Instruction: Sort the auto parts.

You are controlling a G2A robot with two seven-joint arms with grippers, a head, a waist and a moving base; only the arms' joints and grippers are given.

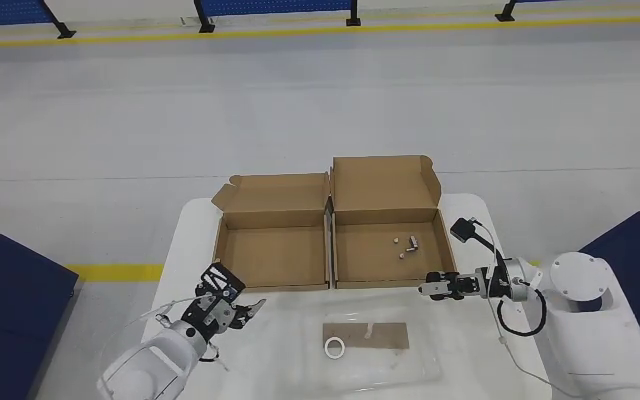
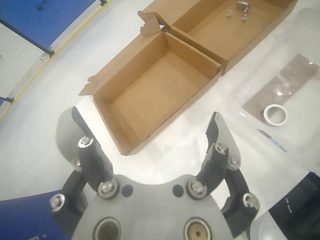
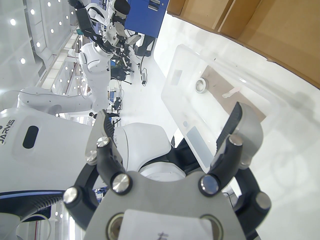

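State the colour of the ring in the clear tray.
Silver; the ring shows best in the left wrist view.

White arms (image 1: 150,365), black cables (image 1: 500,310); left tool (image 2: 144,111) and right tool (image 3: 169,108) grey-plated, black-fingered, silver-screwed

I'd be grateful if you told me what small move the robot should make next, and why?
Probably ease the left gripper toward the metal ring in the clear tray: that gripper is open and empty, the ring lies unsorted nearby, and the box beside that gripper holds nothing.
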